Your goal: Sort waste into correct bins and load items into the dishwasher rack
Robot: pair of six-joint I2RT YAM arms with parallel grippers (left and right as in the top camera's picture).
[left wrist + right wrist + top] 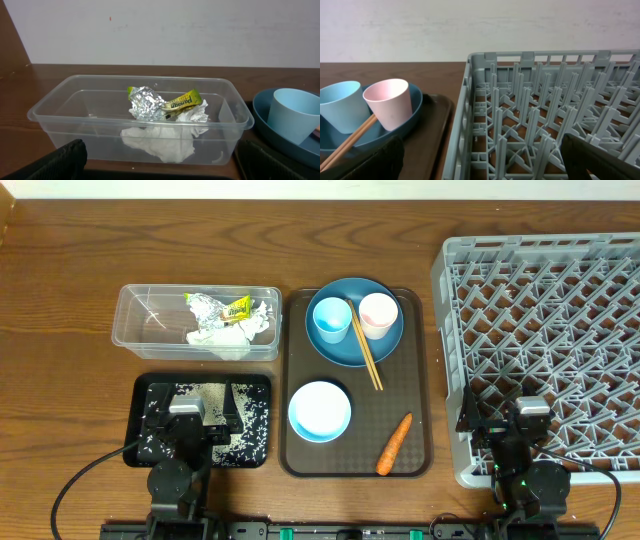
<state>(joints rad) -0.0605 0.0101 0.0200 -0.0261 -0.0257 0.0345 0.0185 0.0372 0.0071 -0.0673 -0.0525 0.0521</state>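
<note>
Between the two arms, nearer the right gripper (522, 402) and just to its left, the carrot (394, 444) lies on the brown tray (415, 380), small, orange and tapered. Its long axis runs diagonally, and the slimmer end seems to point away from the arms and toward the rack (560, 300). Beyond it on the same tray are a white-and-blue bowl (320, 411) and a blue plate (345, 352) carrying a blue cup (331, 320), a pink cup (378, 314) and chopsticks (366, 346). The left gripper (196, 402) hangs over the rice-speckled black tray (140, 450). Just ahead of it, the clear tub (135, 330) holds crumpled foil, a yellow wrapper and white paper. Both grippers gape wide and grasp nothing.
</note>
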